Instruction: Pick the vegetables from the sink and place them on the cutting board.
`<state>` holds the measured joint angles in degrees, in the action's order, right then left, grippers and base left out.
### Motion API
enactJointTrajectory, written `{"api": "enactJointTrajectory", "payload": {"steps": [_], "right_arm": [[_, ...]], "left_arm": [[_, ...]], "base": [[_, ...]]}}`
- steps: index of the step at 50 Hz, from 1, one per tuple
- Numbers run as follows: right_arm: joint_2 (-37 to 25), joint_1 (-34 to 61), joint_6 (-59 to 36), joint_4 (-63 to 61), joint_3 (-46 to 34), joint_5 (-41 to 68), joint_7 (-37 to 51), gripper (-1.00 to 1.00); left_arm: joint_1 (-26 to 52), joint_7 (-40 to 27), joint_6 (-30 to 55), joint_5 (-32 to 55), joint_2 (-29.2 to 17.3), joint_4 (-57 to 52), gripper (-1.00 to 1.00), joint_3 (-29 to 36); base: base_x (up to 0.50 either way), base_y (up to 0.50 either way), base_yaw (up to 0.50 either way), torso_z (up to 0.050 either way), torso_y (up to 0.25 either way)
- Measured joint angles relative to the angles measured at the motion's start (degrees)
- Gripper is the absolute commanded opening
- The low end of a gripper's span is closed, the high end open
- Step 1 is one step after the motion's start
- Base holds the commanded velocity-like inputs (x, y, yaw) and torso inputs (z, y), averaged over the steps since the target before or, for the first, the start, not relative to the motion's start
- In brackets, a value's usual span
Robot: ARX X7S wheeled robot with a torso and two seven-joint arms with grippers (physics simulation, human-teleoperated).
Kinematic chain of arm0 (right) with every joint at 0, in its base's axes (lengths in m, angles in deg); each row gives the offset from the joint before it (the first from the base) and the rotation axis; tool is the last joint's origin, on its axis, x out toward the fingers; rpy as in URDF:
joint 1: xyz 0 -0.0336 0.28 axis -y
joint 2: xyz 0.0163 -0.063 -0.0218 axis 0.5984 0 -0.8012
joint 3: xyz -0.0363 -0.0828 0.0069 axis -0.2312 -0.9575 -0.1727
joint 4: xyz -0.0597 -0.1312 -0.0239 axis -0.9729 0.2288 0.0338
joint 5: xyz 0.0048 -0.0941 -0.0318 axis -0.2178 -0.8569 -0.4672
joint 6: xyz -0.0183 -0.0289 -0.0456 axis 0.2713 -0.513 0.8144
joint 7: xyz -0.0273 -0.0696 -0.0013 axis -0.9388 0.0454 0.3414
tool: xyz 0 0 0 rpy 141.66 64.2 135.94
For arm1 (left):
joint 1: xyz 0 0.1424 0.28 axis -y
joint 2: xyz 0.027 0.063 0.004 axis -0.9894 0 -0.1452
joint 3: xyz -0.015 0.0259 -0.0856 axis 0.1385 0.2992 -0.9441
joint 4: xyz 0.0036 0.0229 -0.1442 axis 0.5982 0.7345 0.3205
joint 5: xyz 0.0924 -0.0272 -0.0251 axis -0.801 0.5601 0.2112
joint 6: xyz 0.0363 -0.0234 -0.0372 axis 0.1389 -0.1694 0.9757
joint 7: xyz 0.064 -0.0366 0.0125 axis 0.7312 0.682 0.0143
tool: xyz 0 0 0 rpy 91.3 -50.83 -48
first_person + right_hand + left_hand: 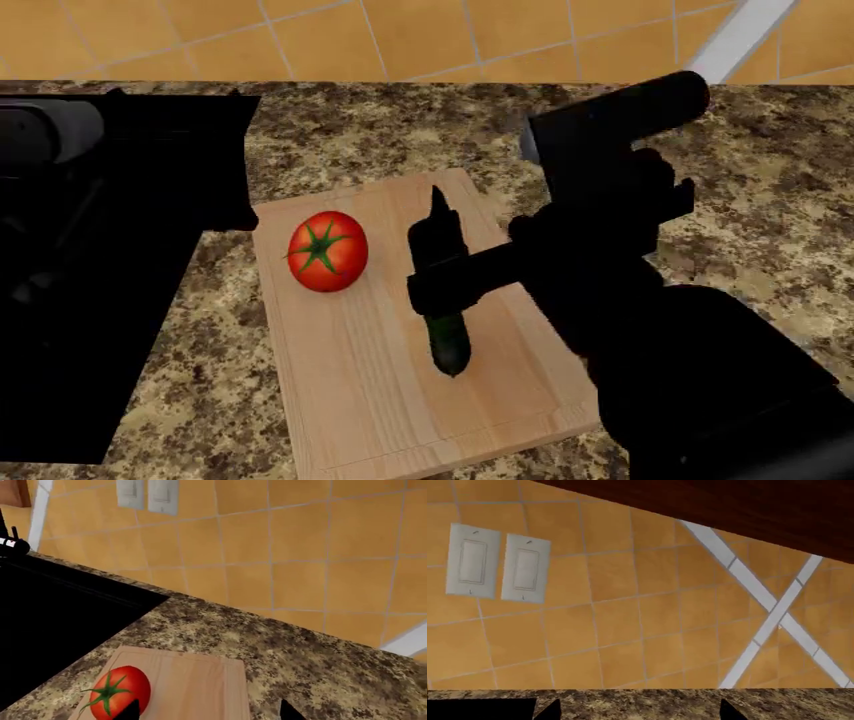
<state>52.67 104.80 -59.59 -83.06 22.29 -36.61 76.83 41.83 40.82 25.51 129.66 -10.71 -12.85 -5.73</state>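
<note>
The red tomato (pixel 327 250) with its green stem lies on the tan wooden cutting board (pixel 367 400), at the board's left side; it also shows in the right wrist view (pixel 117 692). The dark green cucumber (pixel 450 345) lies on the board to the tomato's right, its far part hidden under my right gripper (pixel 434 235). In the right wrist view the right gripper (pixel 208 711) is open, with only bare board (pixel 193 680) between its tips. My left gripper (pixel 637 711) is open and empty above the granite counter, facing the wall. The black sink (pixel 53 610) lies left of the board.
Speckled brown granite counter (pixel 747 200) surrounds the board. An orange tiled wall (pixel 627 605) stands behind it, with two white switches (pixel 497 567) and crossing white bars (pixel 774 600). A dark wood cabinet (pixel 747 510) hangs above. The black faucet (pixel 7 542) stands by the sink.
</note>
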Motion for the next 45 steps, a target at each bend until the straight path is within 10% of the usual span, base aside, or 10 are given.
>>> {"api": "enactJointTrajectory", "payload": {"steps": [30,45], "right_arm": [[-7.07,-28.93,19.91,-36.7,13.49,4.85,10.9,1.0],[-32.46,-20.4,42.59,-46.27,-10.22,13.97,39.37,1.0]], "left_arm": [[-23.79,2.94,-23.49,0.48,-7.0,-26.37,1.0,-10.18],[-32.3,-1.15,-26.85,-2.47,-12.61,-42.24,1.0,-13.73]], "base": [[0.0,0.0,0.0,0.0,0.0],[0.0,0.0,0.0,0.0,0.0]]}}
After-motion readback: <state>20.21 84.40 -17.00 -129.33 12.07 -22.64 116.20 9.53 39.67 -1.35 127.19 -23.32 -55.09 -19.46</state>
